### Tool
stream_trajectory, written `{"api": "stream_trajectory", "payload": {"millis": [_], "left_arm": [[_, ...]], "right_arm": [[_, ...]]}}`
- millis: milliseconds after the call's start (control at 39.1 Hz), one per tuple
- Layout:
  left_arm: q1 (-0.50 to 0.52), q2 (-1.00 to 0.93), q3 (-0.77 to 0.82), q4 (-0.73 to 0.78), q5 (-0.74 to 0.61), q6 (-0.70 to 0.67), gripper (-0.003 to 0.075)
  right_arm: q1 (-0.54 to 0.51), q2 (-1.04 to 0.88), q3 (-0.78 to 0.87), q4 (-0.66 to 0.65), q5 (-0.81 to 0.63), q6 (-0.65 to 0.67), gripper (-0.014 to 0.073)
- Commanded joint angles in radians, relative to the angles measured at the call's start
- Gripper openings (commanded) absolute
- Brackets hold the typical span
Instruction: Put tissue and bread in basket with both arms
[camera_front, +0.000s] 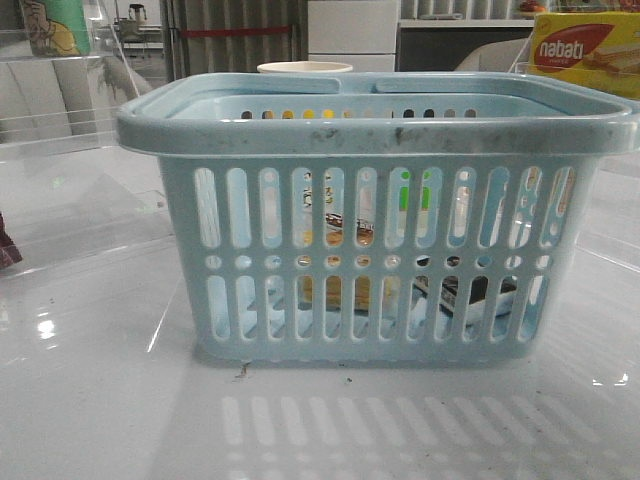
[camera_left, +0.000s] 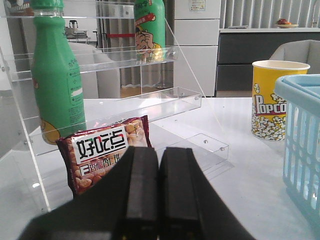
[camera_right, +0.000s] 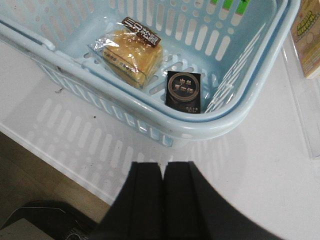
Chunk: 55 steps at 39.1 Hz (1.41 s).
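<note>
The light-blue basket (camera_front: 375, 135) stands on the white table and fills the front view. Inside it lie the wrapped tan bread (camera_right: 131, 56) and the small black tissue pack (camera_right: 184, 91), side by side on the basket floor (camera_right: 170, 65). Through the slots the bread (camera_front: 335, 290) and the tissue (camera_front: 470, 293) show dimly. My right gripper (camera_right: 163, 167) is shut and empty, above the table outside the basket's rim. My left gripper (camera_left: 158, 152) is shut and empty, off beside the basket (camera_left: 300, 135). Neither gripper shows in the front view.
A clear acrylic shelf (camera_left: 125, 70) holds green bottles (camera_left: 57, 80), with a red snack bag (camera_left: 102, 150) at its foot. A yellow popcorn cup (camera_left: 272, 105) stands behind the basket. A yellow-red nabati box (camera_front: 585, 50) is at the back right. The table edge (camera_right: 60, 160) lies near the right gripper.
</note>
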Motion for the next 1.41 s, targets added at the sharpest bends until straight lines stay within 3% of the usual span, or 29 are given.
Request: {"api": "stream_trajectory", "payload": {"millis": [0, 614, 716, 1023, 1381], "left_arm": [[0.001, -0.016, -0.003, -0.008, -0.094, -0.005, 0.0091], [0.001, -0.016, -0.003, -0.008, -0.094, -0.005, 0.0090], [0.001, -0.016, -0.003, -0.008, -0.094, -0.005, 0.0091], [0.001, -0.016, -0.003, -0.008, -0.094, -0.005, 0.0090], [0.001, -0.016, -0.003, -0.008, -0.094, -0.005, 0.0091]], "right_arm": [[-0.002, -0.001, -0.026, -0.005, -0.064, -0.008, 0.0029], [0.004, -0.013, -0.021, -0.008, -0.069, -0.010, 0.0029], [-0.015, -0.061, 0.006, -0.057, -0.115, -0.010, 0.0029], [-0.220, -0.328, 0.271, -0.061, -0.473, -0.010, 0.0029], [-0.454, -0.715, 0.585, -0.056, -0.538, -0.009, 0.0029]]}}
